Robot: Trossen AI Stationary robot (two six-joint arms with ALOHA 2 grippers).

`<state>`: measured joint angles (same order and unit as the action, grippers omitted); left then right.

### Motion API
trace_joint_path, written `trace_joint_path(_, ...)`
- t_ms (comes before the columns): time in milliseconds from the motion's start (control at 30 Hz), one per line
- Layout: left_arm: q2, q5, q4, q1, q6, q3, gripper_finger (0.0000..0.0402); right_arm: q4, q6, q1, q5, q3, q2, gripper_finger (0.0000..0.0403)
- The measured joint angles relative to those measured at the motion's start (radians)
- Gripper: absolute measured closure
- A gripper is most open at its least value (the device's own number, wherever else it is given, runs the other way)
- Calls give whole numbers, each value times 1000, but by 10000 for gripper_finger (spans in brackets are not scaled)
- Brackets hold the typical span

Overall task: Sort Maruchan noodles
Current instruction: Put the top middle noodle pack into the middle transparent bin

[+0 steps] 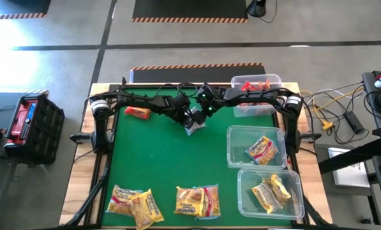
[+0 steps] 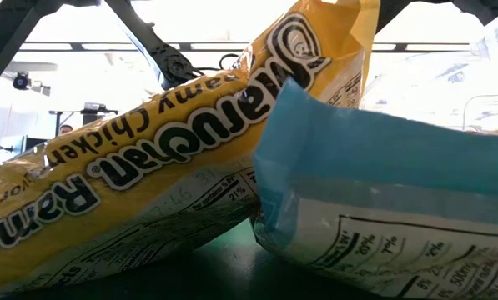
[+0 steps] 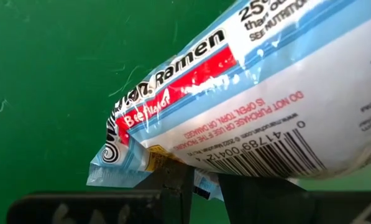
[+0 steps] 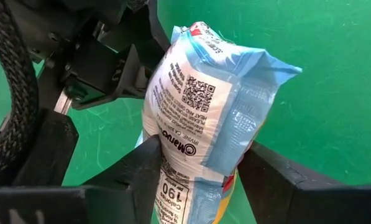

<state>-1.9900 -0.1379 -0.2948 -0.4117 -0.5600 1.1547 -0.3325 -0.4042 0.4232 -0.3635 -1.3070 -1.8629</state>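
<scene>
A blue-and-white Maruchan packet (image 3: pixel 247 106) with a red stripe is held at the far middle of the green table (image 1: pixel 158 160), where both arms meet. My left gripper (image 3: pixel 201 182) is shut on one end of it. My right gripper (image 4: pixel 201 168) is shut on it from the other side. A red packet (image 1: pixel 138 112) lies flat at the far left. Yellow packets (image 1: pixel 131 203) and a yellow-and-blue pile (image 1: pixel 197 199) lie along the near edge. The low view shows that pile close up (image 2: pixel 148 167). My left gripper pinches the packet's crimped end seam (image 3: pixel 194 175) between its two fingers, slanting down from the left. The packet stands off the fingers, its pinched end down at the table. My right gripper has the packet's body between its fingers (image 4: pixel 141 165), one on the printed back (image 4: pixel 173 140), the other by the blue side seam (image 4: pixel 238 158). It comes slanting down from the right. The packet stands roughly upright in it.
Three clear bins stand along the right side. The far bin (image 1: pixel 276 82) has red packets, while the middle bin (image 1: pixel 231 137) and the near bin (image 1: pixel 244 185) have yellow ones. The green mat between the arms and the near packets is bare.
</scene>
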Motion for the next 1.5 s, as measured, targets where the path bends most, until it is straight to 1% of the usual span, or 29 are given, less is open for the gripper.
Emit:
trace_joint_path(200, -1, 0, -1, 0, -6, 5, 350, 4, 0, 0, -2, 1, 0, 258)
trace_joint_path(367, 19, 0, -22, 0, 0, 9, 348, 3, 2, 0, -3, 1, 0, 264)
trace_joint_path(567, 111, -11, -129, 0, 88, 4, 348, 12, 9, -3, -13, 1, -6, 266)
trace_joint_path(700, 195, -17, -153, -1, 136, 3, 347, 6, 13, -2, -14, 1, -5, 267)
trace_joint_path(867, 255, -21, -169, -1, 152, -7, 347, 5, 15, -2, -10, 1, -5, 267)
trace_joint_path(1500, 244, -28, -225, 3, 125, -20, 347, -7, 14, 0, -26, 1, -3, 271)
